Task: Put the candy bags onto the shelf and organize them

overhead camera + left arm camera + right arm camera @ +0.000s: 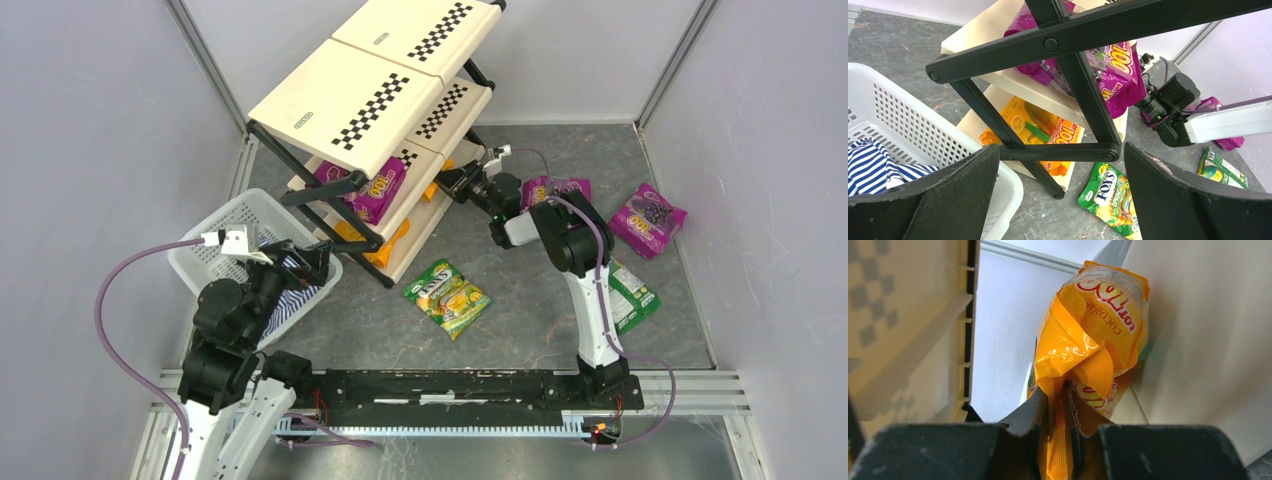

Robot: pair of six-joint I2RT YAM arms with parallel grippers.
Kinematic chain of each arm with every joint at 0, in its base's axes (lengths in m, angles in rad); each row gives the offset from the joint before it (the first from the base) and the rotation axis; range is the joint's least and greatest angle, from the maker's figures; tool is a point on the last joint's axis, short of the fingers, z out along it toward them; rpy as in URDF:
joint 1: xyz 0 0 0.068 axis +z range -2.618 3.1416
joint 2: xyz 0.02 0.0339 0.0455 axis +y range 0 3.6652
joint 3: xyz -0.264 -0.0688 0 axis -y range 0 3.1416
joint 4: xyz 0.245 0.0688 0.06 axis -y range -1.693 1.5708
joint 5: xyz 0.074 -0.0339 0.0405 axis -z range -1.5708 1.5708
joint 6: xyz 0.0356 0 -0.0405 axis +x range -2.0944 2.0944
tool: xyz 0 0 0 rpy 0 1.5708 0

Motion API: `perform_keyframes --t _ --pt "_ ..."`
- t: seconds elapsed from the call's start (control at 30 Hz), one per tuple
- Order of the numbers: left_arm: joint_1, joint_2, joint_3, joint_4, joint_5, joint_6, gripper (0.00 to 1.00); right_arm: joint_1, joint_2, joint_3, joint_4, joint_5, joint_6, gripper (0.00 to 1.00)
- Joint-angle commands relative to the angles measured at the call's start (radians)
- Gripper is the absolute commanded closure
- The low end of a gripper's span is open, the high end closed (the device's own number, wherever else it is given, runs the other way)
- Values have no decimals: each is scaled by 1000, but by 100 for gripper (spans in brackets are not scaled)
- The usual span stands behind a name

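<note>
The right gripper [1058,396] is reaching in at the far side of the shelf [350,100]. Its jaws are clenching nearly together on the crumpled lower edge of an orange candy bag [1093,325], pinching the plastic between their tips. This bag is rising up from the jaws and leaning against a cream shelf panel, low on the rack, though I cannot tell which tier it is touching. The left gripper [1060,150] is hovering at the rim of the white mesh basket [205,235], just beside the shelf's near black frame, with its jaws spreading wide and gripping nothing. A purple candy bag [375,190] is lying on the middle tier and a second orange bag [1048,131] on the bottom tier. On the grey surface [520,330], a green candy bag [447,297] is lying in front of the shelf. A second green bag [632,295] is lying beside the right arm, a second purple bag [555,188] just behind that arm, and a third purple bag [648,220] farther right. A striped cloth [873,165] is sitting in the basket.
</note>
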Motion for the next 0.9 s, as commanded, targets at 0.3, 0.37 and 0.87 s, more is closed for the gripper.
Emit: perform_keyframes --t 0.3,0.37,0.87 --pt "10 66 6 32 26 58 0 73 -7 -108 250 97 -1 99" --pt "10 63 5 31 19 57 0 73 -15 -132 270 103 4 99" --pt "10 75 7 32 17 58 0 132 -18 -129 199 203 -41 96"
